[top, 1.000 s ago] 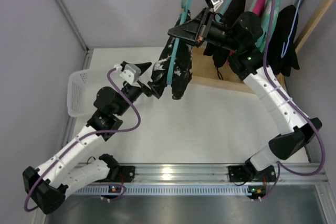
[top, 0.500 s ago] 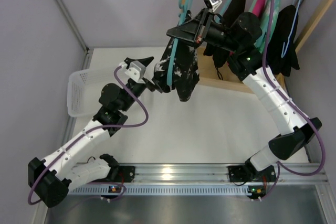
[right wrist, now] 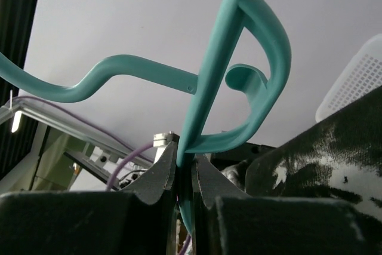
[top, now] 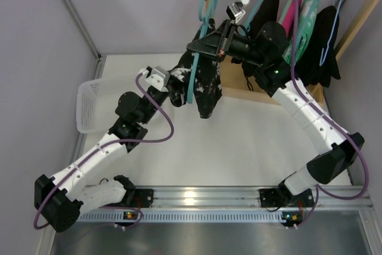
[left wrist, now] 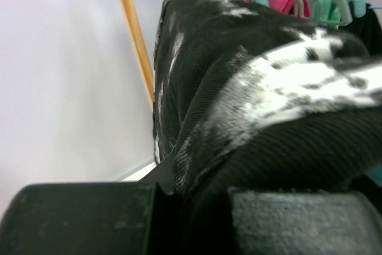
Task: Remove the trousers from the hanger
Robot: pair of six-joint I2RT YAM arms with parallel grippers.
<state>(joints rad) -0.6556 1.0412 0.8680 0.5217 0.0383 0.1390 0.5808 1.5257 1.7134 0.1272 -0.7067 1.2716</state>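
item under inspection: the trousers (top: 202,85), draped over the hanger (top: 192,79) and hanging down both sides of its frame. the hanger is held in the air above the surface (top: 239,141). from overhead you cannot tell how far the hem hangs above that surface. the other hung garments (top: 310,34) are to the right of the hanger in the overhead view.

handling, as a judgement: the cloth is soft, light and limp. it will stretch and slide rather than come away as one piece, and it may drag on the hanger's bar. take it by a gathered fold low down, away from the hanger's hook, and draw it across the bar. the hanger is thin plastic and is likely to twist under a hard pull.

right gripper (right wrist: 182,162): jaws drawn almost together, pinching the hanger's teal stem just below the hook, with no gap visible.

left gripper (left wrist: 191,210): jaws narrow, with a thin layer of the trousers pinched between them, on the hanger's left side. the hold looks firm, but the depth of the fold is hidden.
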